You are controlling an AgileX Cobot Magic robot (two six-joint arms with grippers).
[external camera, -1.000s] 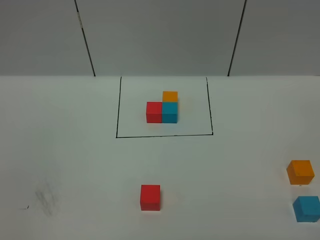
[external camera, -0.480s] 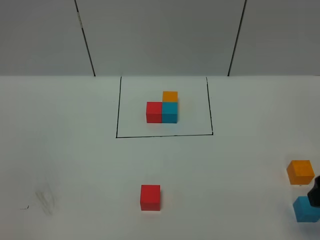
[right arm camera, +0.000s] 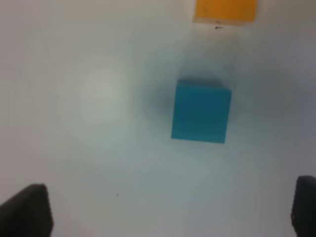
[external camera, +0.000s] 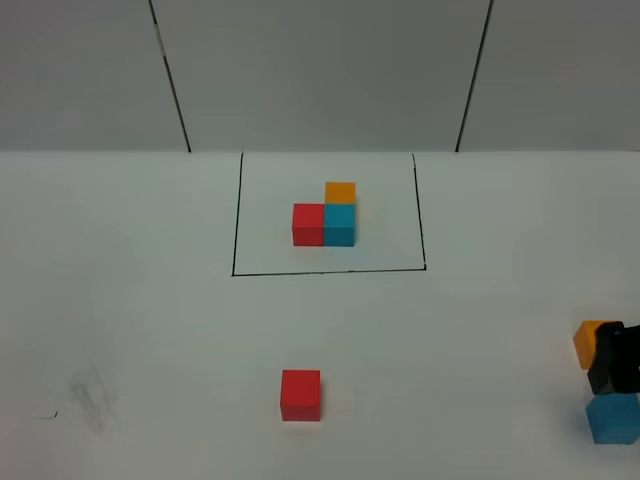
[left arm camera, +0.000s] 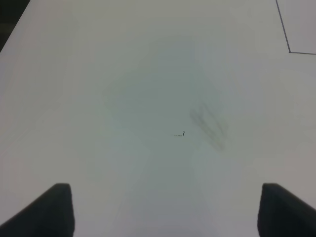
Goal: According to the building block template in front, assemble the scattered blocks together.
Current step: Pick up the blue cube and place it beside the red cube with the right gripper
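Overhead, the high camera shows the building block template (external camera: 325, 218), an L-shaped cluster of small matte cubes, red and blue side by side with orange just behind the blue, inside a thin black-line rectangle (external camera: 330, 270) on the white tabletop (external camera: 150, 300). The scattered blocks lie nearer the camera: the loose red matte cube (external camera: 300, 394) stands alone, well in front of the rectangle, while the loose orange matte cube (external camera: 587, 345) and loose blue matte cube (external camera: 612, 420) sit at the far right, apart, orange behind blue. The black right gripper (external camera: 618, 360) hangs over the gap between those two and hides part of the orange one; its jaws cannot be read here.

In the left wrist view, the left gripper (left arm camera: 168, 212) holds its two dark fingertips (left arm camera: 52, 210) spread wide over bare table, nothing between them. A faint grey smudge (left arm camera: 210, 126) and a corner of the black line (left arm camera: 289, 51) lie ahead.

In the right wrist view, the right gripper's fingertips (right arm camera: 27, 212) likewise stand far apart, gripping nothing. The blue cube (right arm camera: 201, 111) lies ahead of them, roughly centred, and the orange cube (right arm camera: 225, 11) sits beyond it, cut by the frame edge.
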